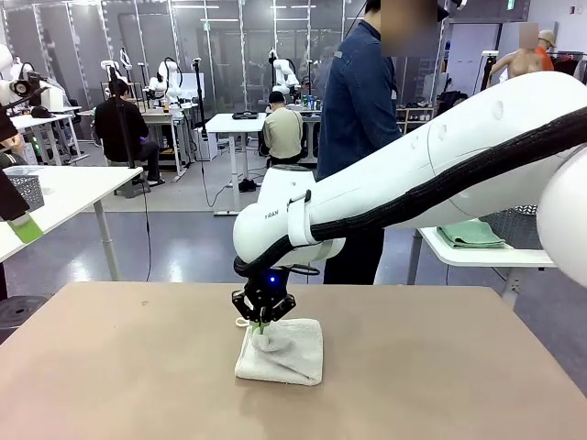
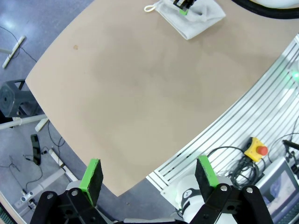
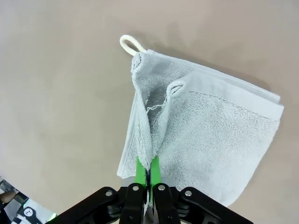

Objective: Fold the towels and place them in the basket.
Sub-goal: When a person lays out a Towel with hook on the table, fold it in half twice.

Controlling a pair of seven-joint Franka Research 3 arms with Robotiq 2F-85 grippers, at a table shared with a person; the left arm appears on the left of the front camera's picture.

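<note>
Towel (image 3: 210, 135), white, folded: right pincer (image 3: 147, 170) clenched on its raised pleat (image 3: 148, 135), we see from the wrist; loop (image 3: 131, 44) points away beyond it. Left pincer (image 2: 148, 179) released.

The towel (image 1: 292, 356) (image 2: 198, 22) (image 3: 219, 140) is a small whitish terry one, folded into a rough square, lying on the table (image 1: 138, 367) about midway between its left and right edges and closer to the far edge. A white hanging loop (image 3: 131, 44) sticks out at one corner. Part of the top layer is pinched up into a ridge. A folded green towel (image 1: 470, 235) sits on a white side table (image 1: 477, 257), with what looks like the dark mesh basket (image 1: 518, 225) just behind it.
</note>
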